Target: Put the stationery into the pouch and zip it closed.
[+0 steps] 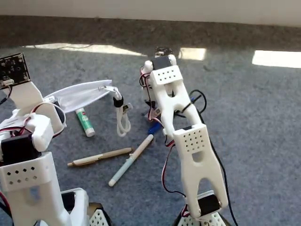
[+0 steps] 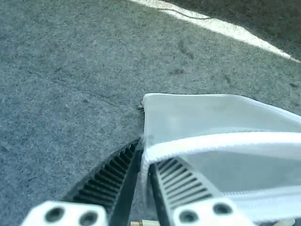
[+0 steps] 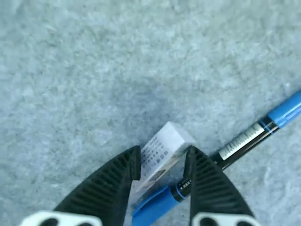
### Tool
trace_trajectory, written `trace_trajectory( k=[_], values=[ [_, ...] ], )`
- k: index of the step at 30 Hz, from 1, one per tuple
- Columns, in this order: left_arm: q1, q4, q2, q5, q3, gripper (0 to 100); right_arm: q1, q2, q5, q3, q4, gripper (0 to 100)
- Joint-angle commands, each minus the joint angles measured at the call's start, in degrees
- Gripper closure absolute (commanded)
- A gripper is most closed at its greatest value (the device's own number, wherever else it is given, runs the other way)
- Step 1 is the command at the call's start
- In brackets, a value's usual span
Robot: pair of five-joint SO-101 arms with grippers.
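Well, the right gripper (image 3: 162, 157) sits low with its jaws partly open, straddling a white eraser (image 3: 164, 139) whose long axis slants out ahead to the right between them. A blue pen (image 3: 244, 137) slants across beneath one finger. Over on the other side, the left gripper (image 2: 143, 148) is pinched tight on the edge of the white pouch (image 2: 211, 115), which stretches lengthwise across the grey carpet (image 1: 263, 122) toward the right arm.

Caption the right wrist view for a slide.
Right gripper straddles an eraser beside a blue pen on grey carpet.
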Motion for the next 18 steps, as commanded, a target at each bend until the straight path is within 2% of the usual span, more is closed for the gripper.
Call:
trace_trajectory(
  k=[1, 5, 13, 16, 18],
  values=[
    [-0.5, 0.2, 0.8, 0.8, 0.4, 99, 1.1, -1.2, -0.2, -2.7, 0.7, 90.8],
    [-0.5, 0.2, 0.8, 0.8, 0.4, 99, 1.2, -1.2, 4.7, -4.9, 1.5, 99.6],
    [-0.5, 0.1, 0.8, 0.8, 0.5, 99, 4.6, -1.7, 5.8, -9.8, 1.9, 99.3],
    [-0.5, 0.1, 0.8, 0.8, 0.5, 99, 5.2, -5.8, 6.2, -9.3, 1.9, 99.3],
    [-0.5, 0.1, 0.8, 0.8, 0.5, 99, 5.2, -9.2, 9.0, -6.0, 1.9, 99.3]
  ],
)
